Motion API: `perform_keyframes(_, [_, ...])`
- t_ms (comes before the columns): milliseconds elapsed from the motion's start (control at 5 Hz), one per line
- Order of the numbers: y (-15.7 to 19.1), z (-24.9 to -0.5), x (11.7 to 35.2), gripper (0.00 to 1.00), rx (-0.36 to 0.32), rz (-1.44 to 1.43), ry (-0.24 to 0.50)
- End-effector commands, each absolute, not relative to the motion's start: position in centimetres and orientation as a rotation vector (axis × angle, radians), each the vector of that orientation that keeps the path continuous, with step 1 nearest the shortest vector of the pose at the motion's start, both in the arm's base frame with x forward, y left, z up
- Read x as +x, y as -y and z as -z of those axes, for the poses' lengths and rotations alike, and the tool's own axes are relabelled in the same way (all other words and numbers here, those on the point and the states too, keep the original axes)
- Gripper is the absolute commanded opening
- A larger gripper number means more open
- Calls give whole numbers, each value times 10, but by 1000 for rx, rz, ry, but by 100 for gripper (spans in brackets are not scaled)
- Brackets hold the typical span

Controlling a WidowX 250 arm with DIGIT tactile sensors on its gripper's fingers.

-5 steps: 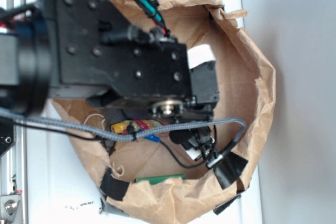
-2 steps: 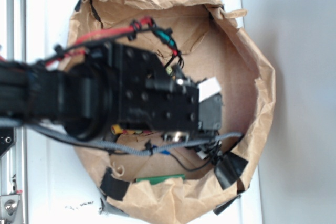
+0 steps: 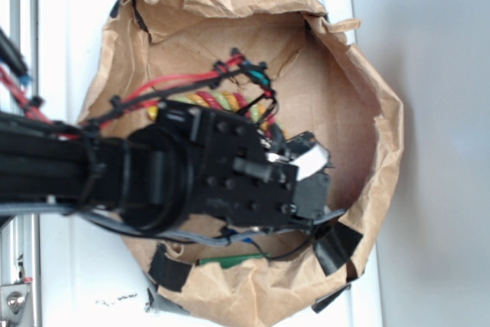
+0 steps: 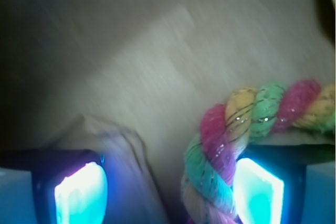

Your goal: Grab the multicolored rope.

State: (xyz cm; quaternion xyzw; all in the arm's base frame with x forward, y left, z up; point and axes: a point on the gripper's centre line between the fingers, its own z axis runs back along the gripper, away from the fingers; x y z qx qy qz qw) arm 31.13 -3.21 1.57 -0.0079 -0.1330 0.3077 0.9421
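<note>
Thick twisted rope of red, yellow and green strands (image 4: 247, 140): lying on the floor of the crumpled brown paper bag (image 3: 367, 74), bending from lower centre up and out to the right edge in the wrist view; touching the right fingertip pad (image 4: 258, 191).
Black gripper (image 4: 169, 192): standing apart, released, rope between pads.
Paper walls ringing the arm; bare floor lying ahead.

The paper bag (image 3: 367, 112) lies open on the table (image 3: 69, 281), and the arm (image 3: 115, 174) reaches in from the left over it. The multicolored rope (image 3: 218, 101) lies inside, just behind the arm. Between the gripper's (image 4: 168, 190) fingers (image 4: 81, 190), the rope lies against the right one.
</note>
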Motion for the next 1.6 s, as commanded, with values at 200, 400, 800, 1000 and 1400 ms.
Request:
perform_keyframes(200, [28, -6, 316, 0, -23, -648, 259])
perform_keyframes(400, [28, -9, 314, 0, -38, -647, 260])
perform_keyframes(800, [25, -15, 314, 0, -61, -653, 253])
perform_keyframes(1000, [25, -17, 313, 0, -68, -651, 247])
perform_keyframes(1400, [26, -89, 288, 0, -113, -678, 245])
